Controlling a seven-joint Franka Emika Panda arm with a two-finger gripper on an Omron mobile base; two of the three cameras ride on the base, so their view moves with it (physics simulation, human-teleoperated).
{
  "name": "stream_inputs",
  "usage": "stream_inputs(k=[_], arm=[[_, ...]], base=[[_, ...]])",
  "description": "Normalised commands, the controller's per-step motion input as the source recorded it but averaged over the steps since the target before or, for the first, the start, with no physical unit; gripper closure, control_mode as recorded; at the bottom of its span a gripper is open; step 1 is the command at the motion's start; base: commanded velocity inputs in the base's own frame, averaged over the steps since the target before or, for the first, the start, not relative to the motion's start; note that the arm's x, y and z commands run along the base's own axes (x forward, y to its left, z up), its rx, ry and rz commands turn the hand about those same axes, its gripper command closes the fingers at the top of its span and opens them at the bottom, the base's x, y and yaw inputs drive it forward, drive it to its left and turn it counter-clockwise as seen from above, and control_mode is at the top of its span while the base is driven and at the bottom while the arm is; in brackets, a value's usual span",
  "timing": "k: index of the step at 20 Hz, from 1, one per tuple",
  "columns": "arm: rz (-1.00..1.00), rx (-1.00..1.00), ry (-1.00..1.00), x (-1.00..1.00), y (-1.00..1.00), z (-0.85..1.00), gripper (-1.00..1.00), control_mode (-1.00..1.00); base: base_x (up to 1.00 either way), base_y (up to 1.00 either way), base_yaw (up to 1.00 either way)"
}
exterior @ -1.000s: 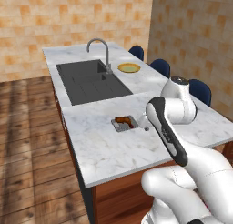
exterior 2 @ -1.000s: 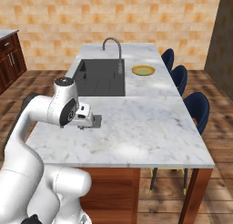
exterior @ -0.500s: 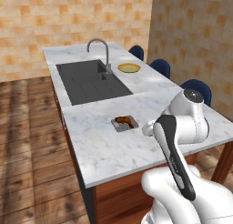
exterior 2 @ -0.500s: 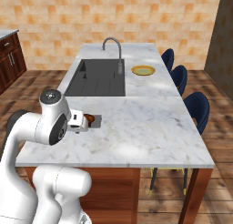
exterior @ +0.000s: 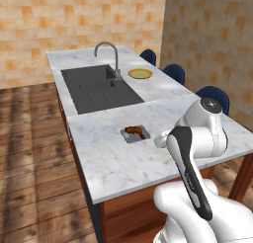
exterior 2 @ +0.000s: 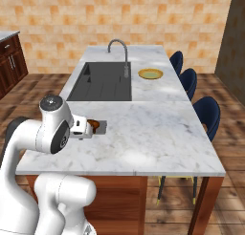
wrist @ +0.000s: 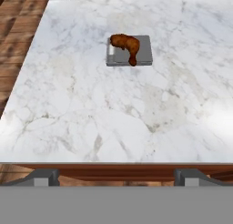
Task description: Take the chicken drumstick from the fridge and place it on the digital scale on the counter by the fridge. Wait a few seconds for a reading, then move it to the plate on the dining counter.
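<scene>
The gripper [wrist: 116, 175] has pulled back from the chicken drumstick [wrist: 125, 44].

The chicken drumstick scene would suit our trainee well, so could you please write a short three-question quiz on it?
1. True or false: the chicken drumstick lies on the digital scale.
2. Where is the plate? A) beside the tap at the far end of the counter; B) inside the sink; C) on a stool.
3. Fill in: the gripper is ____ and holds nothing.

Key: 1 true. 2 A: it sits on the dining counter right of the sink. 3 open: in the hand view its fingertips stand wide apart, back from the scale.
</scene>
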Motion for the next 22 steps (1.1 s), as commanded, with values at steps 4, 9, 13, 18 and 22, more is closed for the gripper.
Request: stream_inputs(k=[4,9,13,18,22], arm=[[0.00,0.00,0.00,0.00,0.00,0.00,-1.00,-1.00],[0.00,0.00,0.00,0.00,0.00,0.00,-1.00,-1.00],[0.00,0.00,0.00,0.00,0.00,0.00,-1.00,-1.00],[0.00,0.00,0.00,0.00,0.00,0.00,-1.00,-1.00],[0.00,0.00,0.00,0.00,0.00,0.00,-1.00,-1.00]], base=[[0.00,0.00,0.00],[0.00,0.00,0.00],[0.00,0.00,0.00],[0.00,0.00,0.00],[0.00,0.00,0.00]])
